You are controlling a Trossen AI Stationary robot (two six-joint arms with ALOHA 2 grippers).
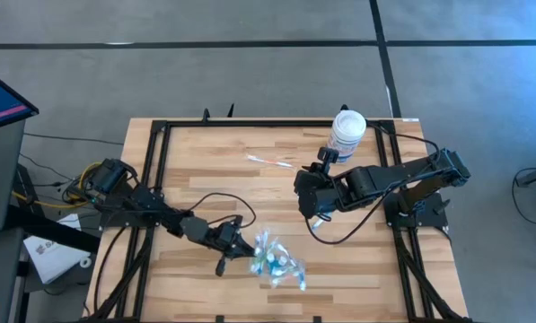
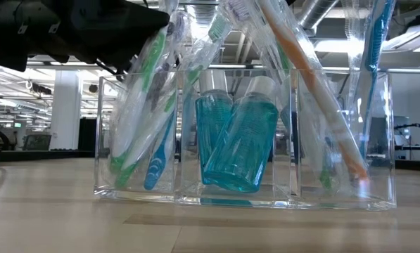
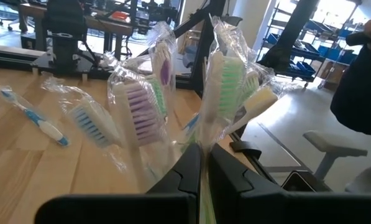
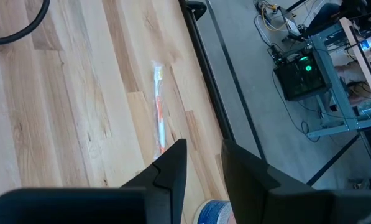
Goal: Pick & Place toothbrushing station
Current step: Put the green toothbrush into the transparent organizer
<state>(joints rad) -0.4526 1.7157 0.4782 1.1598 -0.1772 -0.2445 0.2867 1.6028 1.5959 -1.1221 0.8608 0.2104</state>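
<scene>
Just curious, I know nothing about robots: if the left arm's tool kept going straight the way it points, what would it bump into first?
The left tool would probably first meet the wrapped green toothbrush, directly ahead in the clear organiser, though depth is unclear.

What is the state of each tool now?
Left tool: closed on a wrapped green toothbrush.
Right tool: open, holding nothing.

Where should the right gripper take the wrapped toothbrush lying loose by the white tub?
Mid-handle of the wrapped toothbrush, from straight above, jaws across its length: it lies flat, slim and alone on bare wood. The right gripper is open near it; the left gripper is shut on a green toothbrush.
</scene>
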